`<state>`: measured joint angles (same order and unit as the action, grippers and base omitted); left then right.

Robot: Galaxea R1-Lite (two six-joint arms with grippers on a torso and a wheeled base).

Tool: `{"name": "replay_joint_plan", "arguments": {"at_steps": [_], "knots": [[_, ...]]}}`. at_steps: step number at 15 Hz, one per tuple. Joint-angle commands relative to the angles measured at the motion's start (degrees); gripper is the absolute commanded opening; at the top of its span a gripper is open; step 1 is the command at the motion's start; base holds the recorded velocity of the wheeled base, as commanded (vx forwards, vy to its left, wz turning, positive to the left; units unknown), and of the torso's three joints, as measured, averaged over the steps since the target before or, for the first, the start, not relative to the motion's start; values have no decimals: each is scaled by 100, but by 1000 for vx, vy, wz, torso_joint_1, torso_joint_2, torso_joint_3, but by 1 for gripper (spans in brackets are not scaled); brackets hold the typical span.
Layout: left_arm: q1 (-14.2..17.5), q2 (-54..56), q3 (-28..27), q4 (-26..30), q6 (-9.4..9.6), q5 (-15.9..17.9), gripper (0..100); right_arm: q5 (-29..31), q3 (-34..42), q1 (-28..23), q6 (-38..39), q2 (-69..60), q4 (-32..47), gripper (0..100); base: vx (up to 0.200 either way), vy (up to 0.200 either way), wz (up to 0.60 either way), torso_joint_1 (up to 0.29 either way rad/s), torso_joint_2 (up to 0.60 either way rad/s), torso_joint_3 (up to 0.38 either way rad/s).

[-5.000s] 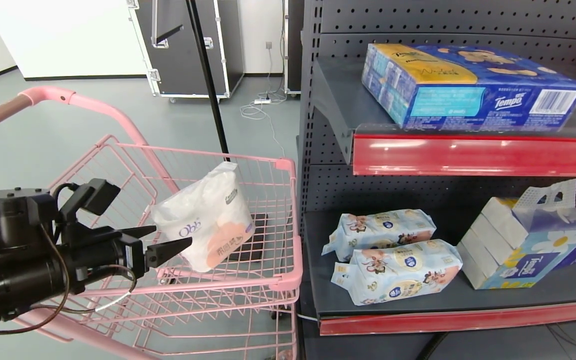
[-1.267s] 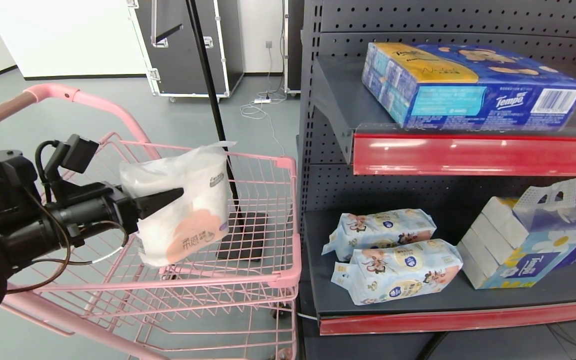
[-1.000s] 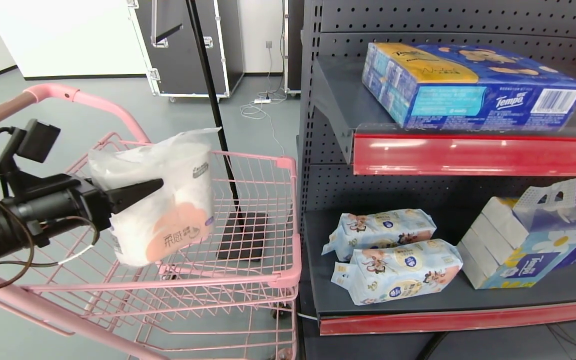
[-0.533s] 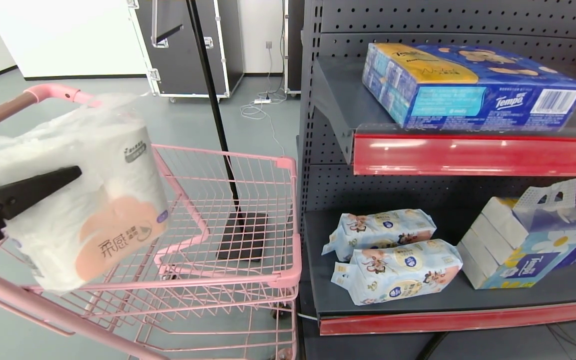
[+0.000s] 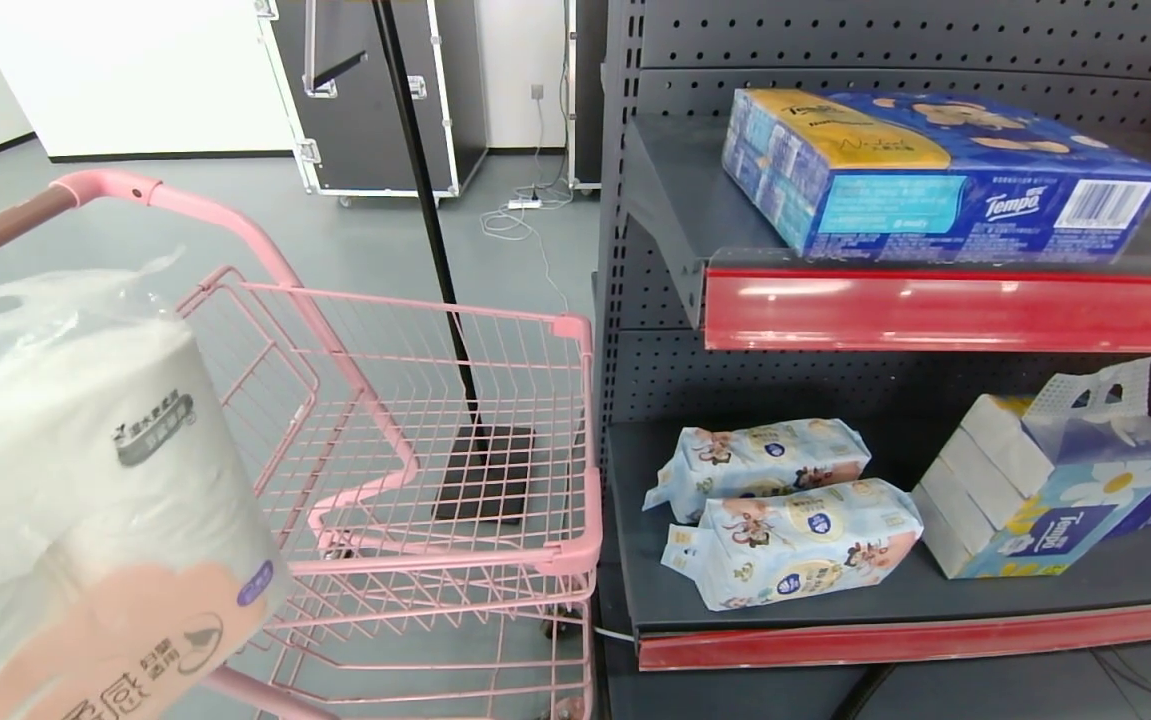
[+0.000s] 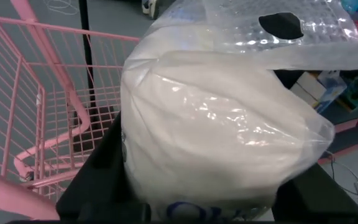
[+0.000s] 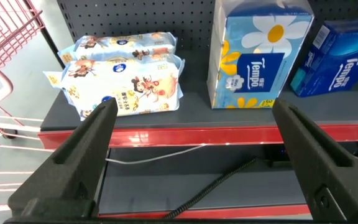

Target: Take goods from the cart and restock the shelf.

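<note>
The toilet-roll pack (image 5: 85,480) hangs raised at the robot's left beside the pink cart (image 5: 580,500), squeezed in the left claw (image 6: 201,143). Its slick wrap could slip, or the pack could clip the lower shelf (image 5: 655,600) edge. The right claw (image 7: 194,106) gapes, holding nothing.

Black flight case (image 5: 375,100), metal-edged, upper centre-left, against white wall (image 5: 125,70). Black pole (image 5: 420,180), upper centre, on flat base (image 5: 483,485). White cables (image 5: 520,220) loose on grey floor (image 5: 135,240).
</note>
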<state>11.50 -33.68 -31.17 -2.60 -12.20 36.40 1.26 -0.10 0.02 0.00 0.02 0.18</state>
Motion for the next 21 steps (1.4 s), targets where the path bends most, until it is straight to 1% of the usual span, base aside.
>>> {"name": "replay_joint_plan", "arguments": {"at_steps": [1, 4, 5, 7, 12, 14, 16, 17, 18, 21], "knots": [[11, 661, 76, 75, -1, -28, 0, -3, 1, 6, 0, -2, -1, 100, 0, 0, 0, 0, 0, 0], [11, 1118, 516, 84, -19, -168, 0, -3, 1, 6, 0, -2, -1, 100, 0, 0, 0, 0, 0, 0], [19, 1153, 551, 84, -19, -195, 0, -3, 1, 6, 0, -2, -1, 100, 0, 0, 0, 27, -198, -178], [19, 1153, 516, 66, -10, -502, 0, 6, 1, 6, 0, -2, -1, 100, 0, 0, 0, 41, -364, -303], [28, 1259, 533, 58, -1, -617, 0, -3, 1, 6, 0, -2, -1, 100, 0, 0, 0, 101, -455, -365], [46, 1259, 524, 49, 43, -889, 0, -3, 1, 6, 0, -2, -1, 100, 0, 0, 0, 127, -500, -371], [46, 1224, 498, 49, 43, -959, 0, -3, 1, 6, 0, -2, -1, 100, 0, 0, 0, 161, -515, -364], [46, 1206, 463, 58, 43, -1091, 0, -3, 1, 6, 0, -2, -1, 100, 0, 0, 0, 163, -520, -364], [46, 1197, 454, 58, 43, -1135, 0, -3, 1, 6, 0, -2, -1, 100, 0, 0, 0, 168, -530, -354], [37, 1145, 357, 58, 166, -1144, 0, -3, 1, 6, 0, -2, -1, 100, 0, 0, 0, 191, -551, -367]]}}
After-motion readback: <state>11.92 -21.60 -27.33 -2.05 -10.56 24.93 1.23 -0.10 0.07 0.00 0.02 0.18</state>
